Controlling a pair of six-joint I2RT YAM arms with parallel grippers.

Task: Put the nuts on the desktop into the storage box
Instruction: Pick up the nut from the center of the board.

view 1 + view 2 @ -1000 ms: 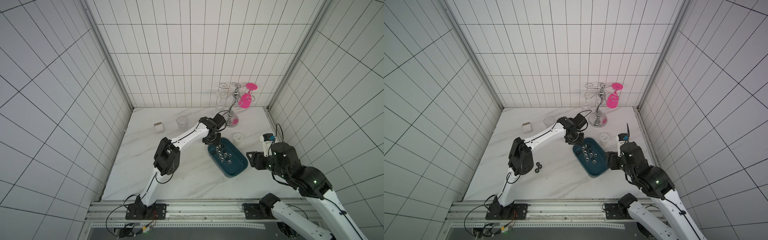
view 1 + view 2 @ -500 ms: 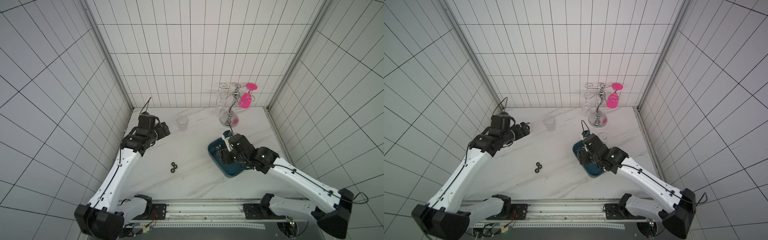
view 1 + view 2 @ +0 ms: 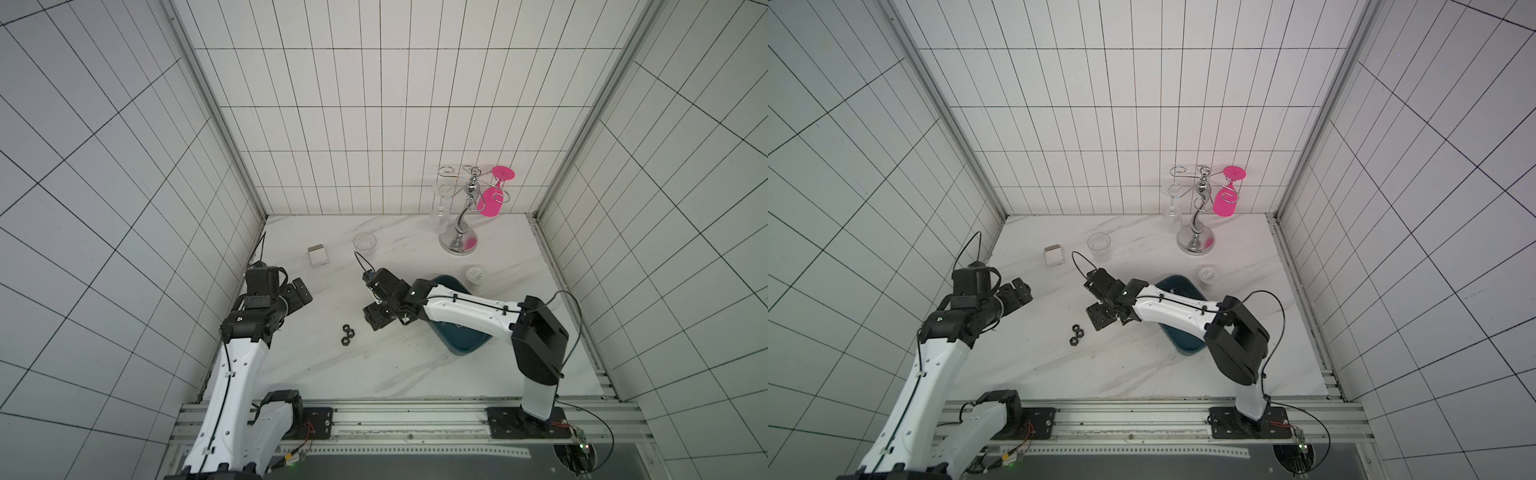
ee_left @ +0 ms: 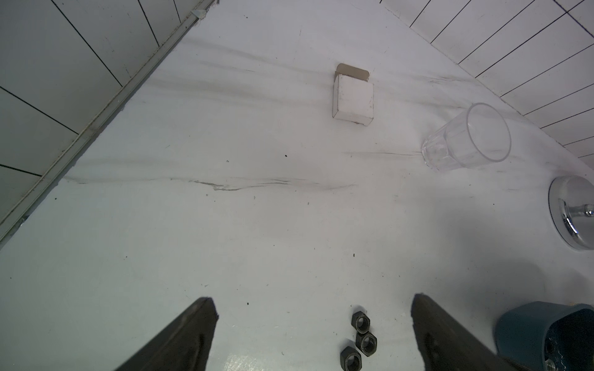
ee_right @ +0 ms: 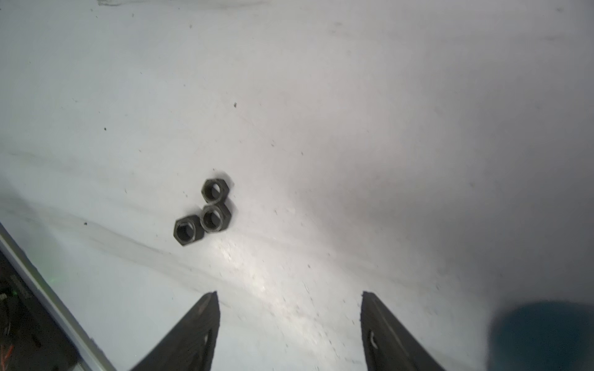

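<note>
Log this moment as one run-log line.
nuts: three black, clustered on desktop | right gripper: open, empty, near nuts | left gripper: open, empty | storage box: partly under right arm

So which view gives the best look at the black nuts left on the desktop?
The right wrist view: the three nuts lie unobstructed mid-frame, hex sides and holes clear. The left wrist view shows them smaller, at its edge; in both top views they are tiny dark specks.

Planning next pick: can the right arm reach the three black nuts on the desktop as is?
Probably yes: the right gripper is open and empty, the nuts lie on the desktop just ahead, nothing between.
</note>
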